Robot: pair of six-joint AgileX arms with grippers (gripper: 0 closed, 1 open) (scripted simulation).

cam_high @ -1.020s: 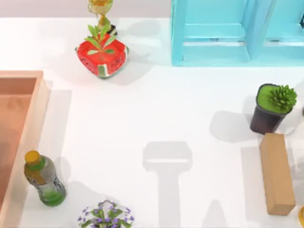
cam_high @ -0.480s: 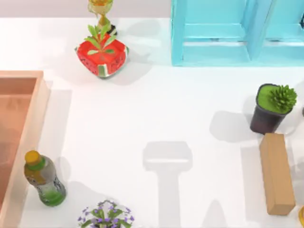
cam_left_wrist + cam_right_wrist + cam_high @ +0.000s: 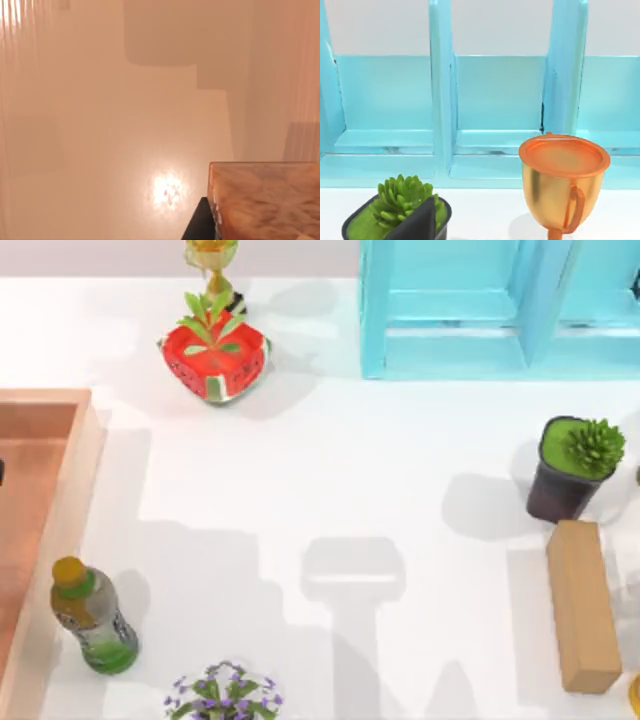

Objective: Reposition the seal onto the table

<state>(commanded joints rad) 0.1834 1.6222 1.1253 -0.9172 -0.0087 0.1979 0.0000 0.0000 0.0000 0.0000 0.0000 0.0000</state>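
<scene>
In the left wrist view a glossy tan-brown block, the seal (image 3: 265, 200) by its look, fills the near corner; its lower and right parts are cut off. It stands over the orange-brown tray floor (image 3: 125, 125), and a dark piece of my left gripper (image 3: 197, 227) lies right beside it. I cannot tell whether that gripper holds the seal. In the top view a dark sliver of my left arm (image 3: 1, 472) shows at the left edge, over the wooden tray (image 3: 60, 470). The white table (image 3: 300, 460) spreads to the tray's right. A dark part of my right gripper (image 3: 417, 222) hangs before the succulent.
A green bottle (image 3: 92, 618) stands by the tray's rim, with a purple flower pot (image 3: 222, 695) near the front edge. A red strawberry pot (image 3: 213, 352) and the turquoise cabinet (image 3: 500, 305) stand at the back. At the right are a succulent (image 3: 575, 465), a light-wood block (image 3: 583, 602) and a gold cup (image 3: 564, 177).
A broad arm shadow has spread over the table's left-centre, and a dark sliver has appeared at the left edge over the tray. The objects on the table have not moved.
</scene>
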